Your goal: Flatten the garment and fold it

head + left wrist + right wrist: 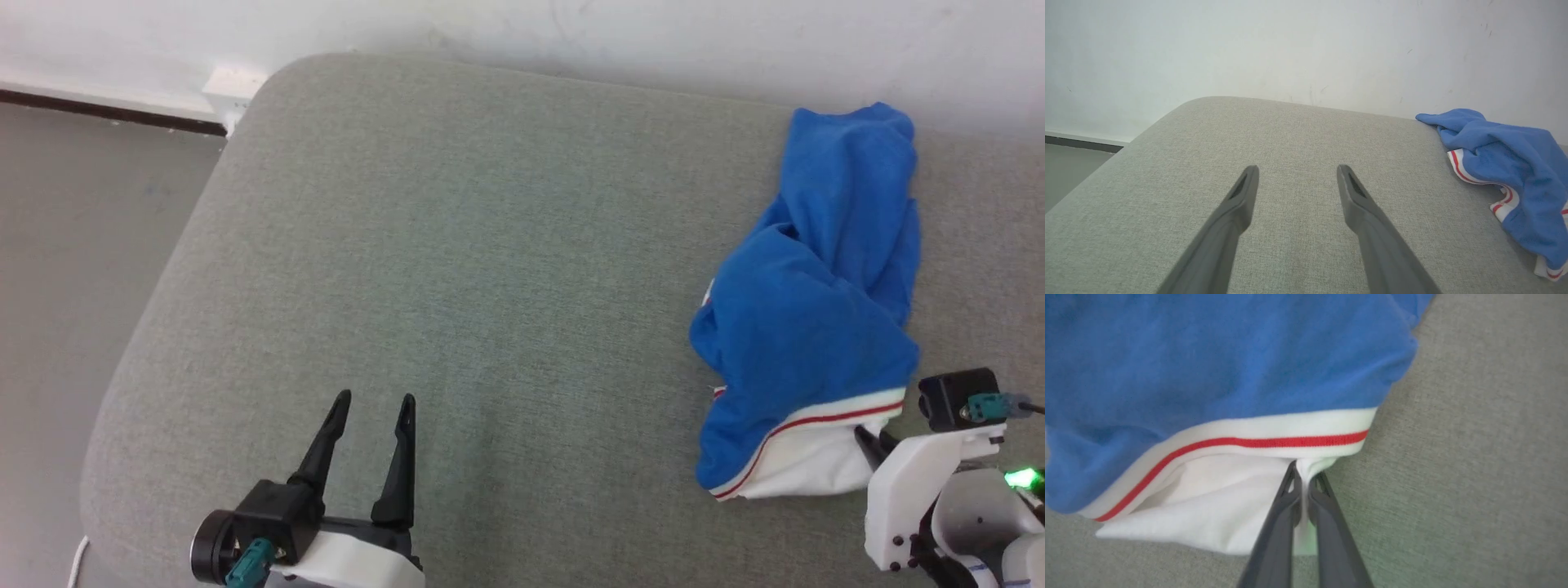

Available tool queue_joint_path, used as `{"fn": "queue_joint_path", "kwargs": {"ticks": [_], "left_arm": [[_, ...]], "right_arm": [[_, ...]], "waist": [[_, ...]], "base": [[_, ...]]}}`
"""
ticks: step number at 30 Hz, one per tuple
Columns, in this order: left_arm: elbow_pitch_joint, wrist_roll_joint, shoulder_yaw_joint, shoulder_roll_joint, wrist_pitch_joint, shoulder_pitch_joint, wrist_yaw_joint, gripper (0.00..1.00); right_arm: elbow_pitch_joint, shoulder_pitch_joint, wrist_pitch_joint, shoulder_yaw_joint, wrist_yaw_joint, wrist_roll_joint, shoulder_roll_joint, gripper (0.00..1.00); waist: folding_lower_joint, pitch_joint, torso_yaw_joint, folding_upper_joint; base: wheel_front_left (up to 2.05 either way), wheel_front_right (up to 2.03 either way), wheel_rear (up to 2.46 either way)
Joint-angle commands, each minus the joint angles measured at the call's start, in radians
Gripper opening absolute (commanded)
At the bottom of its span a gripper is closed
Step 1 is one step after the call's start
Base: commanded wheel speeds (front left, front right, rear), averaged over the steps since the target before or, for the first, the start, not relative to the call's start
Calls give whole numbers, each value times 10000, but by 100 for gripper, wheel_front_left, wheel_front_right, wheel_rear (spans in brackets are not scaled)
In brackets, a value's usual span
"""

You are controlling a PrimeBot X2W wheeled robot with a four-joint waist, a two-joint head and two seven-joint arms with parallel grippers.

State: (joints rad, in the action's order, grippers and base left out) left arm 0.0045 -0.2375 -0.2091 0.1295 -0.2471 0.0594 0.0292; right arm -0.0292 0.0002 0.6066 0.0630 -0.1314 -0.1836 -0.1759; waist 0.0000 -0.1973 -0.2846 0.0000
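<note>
Right tool (1305,475) grips garment (808,327) by white edge; cushion (490,245) spreads leftward.

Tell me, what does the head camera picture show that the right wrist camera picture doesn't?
Head view, of the two: the whole crumpled garment lying toward the right of the grey cushion, the open left gripper apart from it over bare cushion, plus the wall and floor. Right wrist view, of the two: a close look at the right gripper shut on a pinch of the garment's white fabric beside the red stripe. Both: the blue garment, the cushion, and the right gripper at the white edge.
</note>
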Motion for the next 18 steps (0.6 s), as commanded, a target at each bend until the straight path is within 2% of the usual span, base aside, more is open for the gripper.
{"fn": "queue_joint_path", "kwargs": {"ticks": [1, 5, 9, 12, 16, 18], "left_arm": [[-14, -59, 25, 24, -49, 45, 93, 100], [-43, -107, 115, 99, -55, 50, 136, 100], [-76, -133, 249, 240, -34, 20, 196, 100], [-130, -144, 279, 316, 5, -5, 211, 100], [-200, -152, 258, 354, 60, -52, 235, 100], [-233, -173, 248, 387, 90, -73, 219, 100]], "right_arm": [[-197, -216, -16, 4, 7, 29, -64, 0], [-1037, -760, 144, -46, 7, -86, -244, 0], [-1932, -1496, 431, 422, 7, -104, -518, 0], [-2298, -1769, 698, 1299, 7, 7, -767, 0], [-2286, -1439, 879, 2967, 7, 315, -926, 0], [-2082, -1048, 850, 3885, 7, 425, -775, 0]], "waist": [[0, 56, 201, 0], [0, 150, 705, 0], [0, 228, 1254, 0], [0, 232, 1588, 0], [0, 175, 1825, 0], [0, 102, 1872, 0]], "base": [[0, 0, 0], [0, 0, 0], [0, 0, 0], [0, 0, 0], [0, 0, 0], [0, 0, 0]]}}
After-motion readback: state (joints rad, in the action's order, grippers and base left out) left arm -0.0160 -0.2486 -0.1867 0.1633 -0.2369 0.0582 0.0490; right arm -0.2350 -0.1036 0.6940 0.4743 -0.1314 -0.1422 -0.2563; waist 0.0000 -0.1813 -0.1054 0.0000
